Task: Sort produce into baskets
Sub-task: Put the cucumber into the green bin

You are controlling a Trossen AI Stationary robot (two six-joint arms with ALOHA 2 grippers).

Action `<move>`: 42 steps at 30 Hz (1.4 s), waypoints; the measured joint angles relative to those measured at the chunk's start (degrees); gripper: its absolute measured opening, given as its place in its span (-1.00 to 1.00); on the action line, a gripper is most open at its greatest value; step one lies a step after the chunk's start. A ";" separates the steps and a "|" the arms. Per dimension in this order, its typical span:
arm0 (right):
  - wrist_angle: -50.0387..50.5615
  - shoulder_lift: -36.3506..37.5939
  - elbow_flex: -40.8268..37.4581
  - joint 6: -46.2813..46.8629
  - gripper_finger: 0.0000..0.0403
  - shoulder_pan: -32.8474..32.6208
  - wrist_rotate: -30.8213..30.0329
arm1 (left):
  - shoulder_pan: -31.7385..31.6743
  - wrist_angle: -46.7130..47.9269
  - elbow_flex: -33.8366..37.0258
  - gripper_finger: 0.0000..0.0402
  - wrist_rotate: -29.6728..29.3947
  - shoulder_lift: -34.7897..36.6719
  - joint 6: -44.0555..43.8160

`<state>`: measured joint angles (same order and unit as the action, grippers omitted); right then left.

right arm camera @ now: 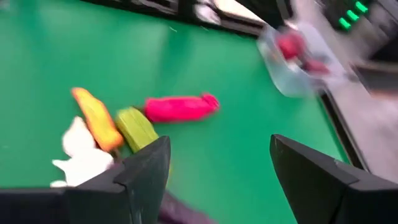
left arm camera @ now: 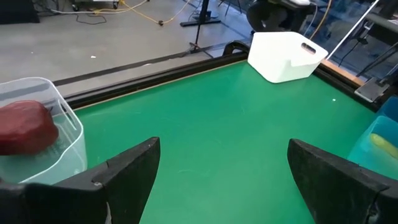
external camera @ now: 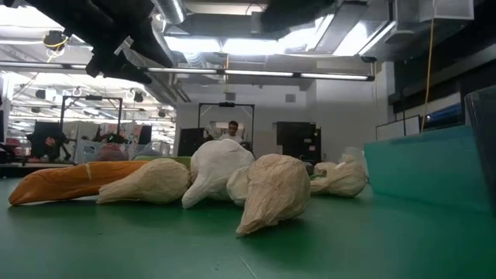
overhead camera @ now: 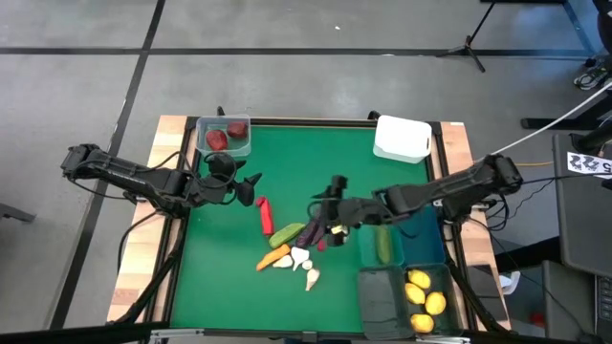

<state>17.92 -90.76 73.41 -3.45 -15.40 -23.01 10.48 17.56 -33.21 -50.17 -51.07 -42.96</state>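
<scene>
we're looking at the green table (overhead camera: 239, 287) with both arms out over it. the left gripper (overhead camera: 251, 184) is hanging just in front of the clear bin (overhead camera: 224, 136) at the far left corner, jaws spread wide and holding nothing, as the left wrist view is showing bare mat between its fingers (left arm camera: 134, 171). two dark red round pieces (overhead camera: 218, 139) are sitting in that clear bin. the right gripper (overhead camera: 325, 205) is hovering over mid-table, just above the loose pile, jaws also spread with nothing between them. the pile is lying near the middle: a red pepper (overhead camera: 265, 215), a green cucumber (overhead camera: 286, 234), a purple eggplant (overhead camera: 311, 232), an orange carrot (overhead camera: 272, 258) and white garlic pieces (overhead camera: 306, 268) close together, several touching. the low view is showing the garlic (external camera: 271, 190) up close with the carrot (external camera: 66, 180) beside it. the white bin (overhead camera: 402, 138) is sitting at the far right corner. a teal bin (overhead camera: 411, 229) on the right edge is holding one cucumber (overhead camera: 383, 245). four yellow lemons (overhead camera: 423, 301) are lying in a bin at the near right corner, next to a dark smoky bin (overhead camera: 381, 296).
</scene>
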 joint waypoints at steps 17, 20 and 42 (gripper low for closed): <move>-21.80 -16.14 -0.02 -9.01 0.36 6.92 24.08 | -0.01 1.51 0.00 0.72 0.00 0.00 -0.75; -24.12 -18.76 -0.02 -9.33 0.36 6.87 24.27 | -0.02 1.51 0.00 0.72 0.00 0.00 -0.83; -15.55 -31.29 8.52 -11.37 0.36 10.61 29.74 | -0.02 1.53 0.00 0.72 0.00 0.00 -2.09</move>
<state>2.38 -122.05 81.93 -14.82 -4.80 6.73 10.46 19.09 -33.21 -50.17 -51.07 -45.06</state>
